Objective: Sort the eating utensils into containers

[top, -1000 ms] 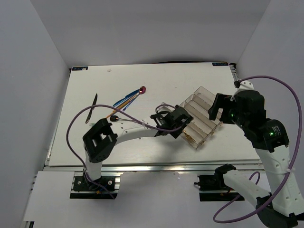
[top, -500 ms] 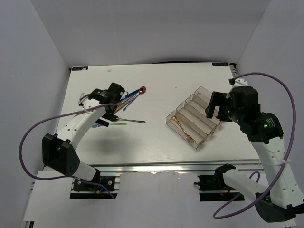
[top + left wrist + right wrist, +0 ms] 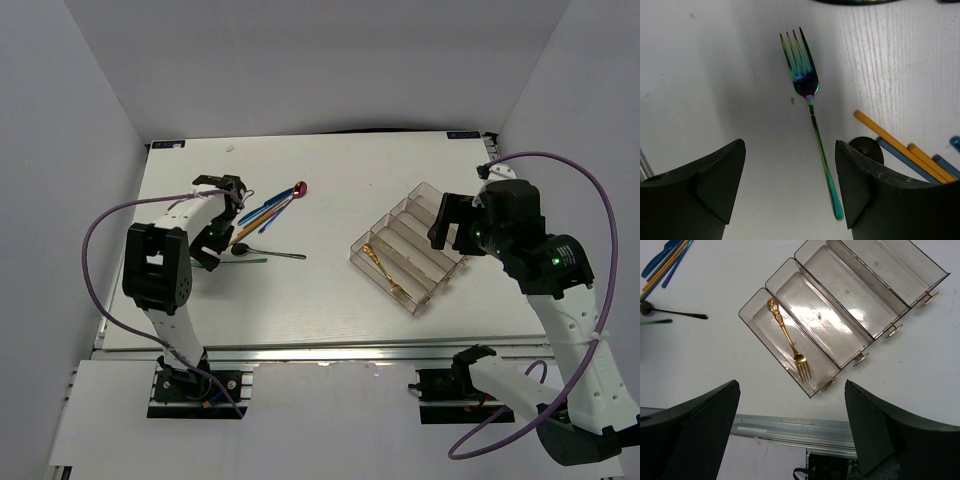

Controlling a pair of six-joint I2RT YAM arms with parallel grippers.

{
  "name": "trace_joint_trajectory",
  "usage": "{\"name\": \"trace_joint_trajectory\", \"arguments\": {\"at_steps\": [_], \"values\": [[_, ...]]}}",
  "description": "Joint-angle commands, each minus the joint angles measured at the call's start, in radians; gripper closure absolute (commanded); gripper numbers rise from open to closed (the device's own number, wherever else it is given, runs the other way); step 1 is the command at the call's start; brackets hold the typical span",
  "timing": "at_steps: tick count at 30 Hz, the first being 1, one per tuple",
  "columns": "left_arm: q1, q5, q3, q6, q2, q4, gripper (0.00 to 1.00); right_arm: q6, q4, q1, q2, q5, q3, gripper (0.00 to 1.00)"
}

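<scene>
Fork (image 3: 805, 84), iridescent, lies beneath wide-jawed left gripper (image 3: 790, 150) (seemingly untouched).

In the left wrist view, the thin yellow-orange chopsticks (image 3: 900, 150) and the slim blue pieces (image 3: 912, 160) are cut off by the right edge. A dark round shape (image 3: 866, 148) is half hidden behind a finger of the left pincer (image 3: 790, 145) and cannot be identified. In the right wrist view, the clear smoky plastic tray (image 3: 820, 315) is cropped by the top edge, and a thin green handle (image 3: 655, 321) by the left edge. From above, the bundled utensils (image 3: 265, 212) toward the left edge of the surface (image 3: 330, 300) are too small to be counted.
</scene>
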Motion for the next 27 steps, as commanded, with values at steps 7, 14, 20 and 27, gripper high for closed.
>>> {"name": "trace_joint_trajectory", "arguments": {"at_steps": [7,14,20,27], "values": [[0.017,0.049,-0.154,0.014,-0.126,0.25,0.26,-0.017,0.034,0.01,0.003,0.002,0.011,0.11],[0.027,0.072,-0.286,0.019,-0.142,0.427,0.31,-0.023,0.03,0.028,0.026,0.009,0.04,0.11],[0.029,0.11,-0.318,0.022,-0.068,0.479,0.4,-0.023,0.02,0.044,0.071,0.016,0.078,0.11],[0.031,0.152,-0.398,0.02,-0.068,0.53,0.49,-0.023,0.03,0.045,0.098,0.016,0.093,0.11]]}}
